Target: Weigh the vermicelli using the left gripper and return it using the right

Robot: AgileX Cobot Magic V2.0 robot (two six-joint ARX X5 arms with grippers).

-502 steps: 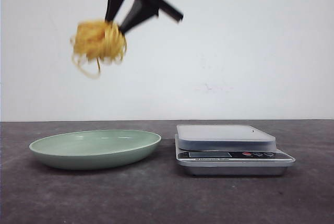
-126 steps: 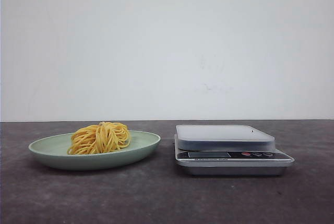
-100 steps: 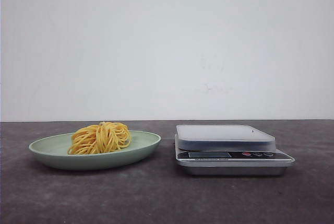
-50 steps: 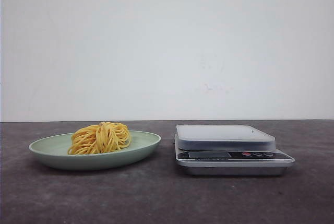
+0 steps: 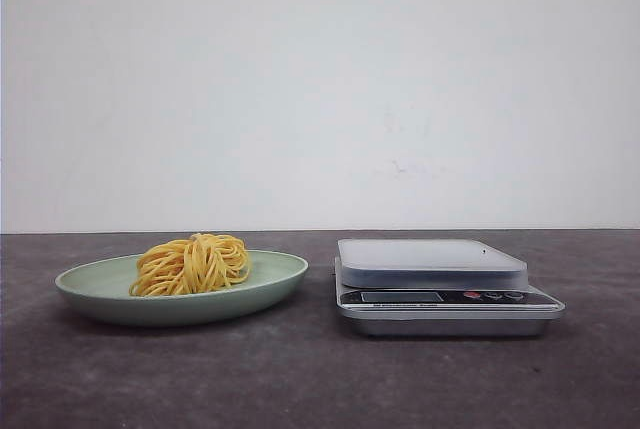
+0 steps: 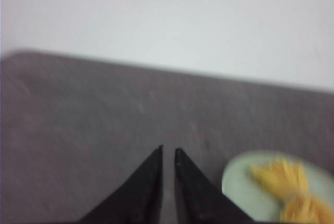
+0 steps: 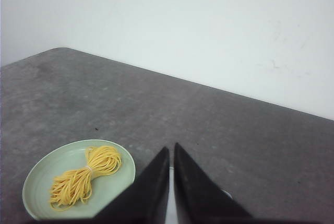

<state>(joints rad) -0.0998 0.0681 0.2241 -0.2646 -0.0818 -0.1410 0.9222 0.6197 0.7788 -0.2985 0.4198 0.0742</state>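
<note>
Noodles now back on plate, off scale; arms gone from front view. Left fingers and right fingers nearly closed, empty. Task looks done.

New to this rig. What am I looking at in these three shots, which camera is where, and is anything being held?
It is a two-armed table robot; each arm ends in a gripper with two black fingers.

The front view looks forward over a dark grey table. On it sit a pale green plate with the vermicelli, a nest of yellow noodles, and beside it to the right a small kitchen scale with nothing on its platform. No arm shows in this view.

The other two pictures come from cameras on the wrists. The left gripper and the right gripper each show fingers nearly together with nothing between them, above the table. Both views also catch the plate and noodles. So nothing is held.
</note>
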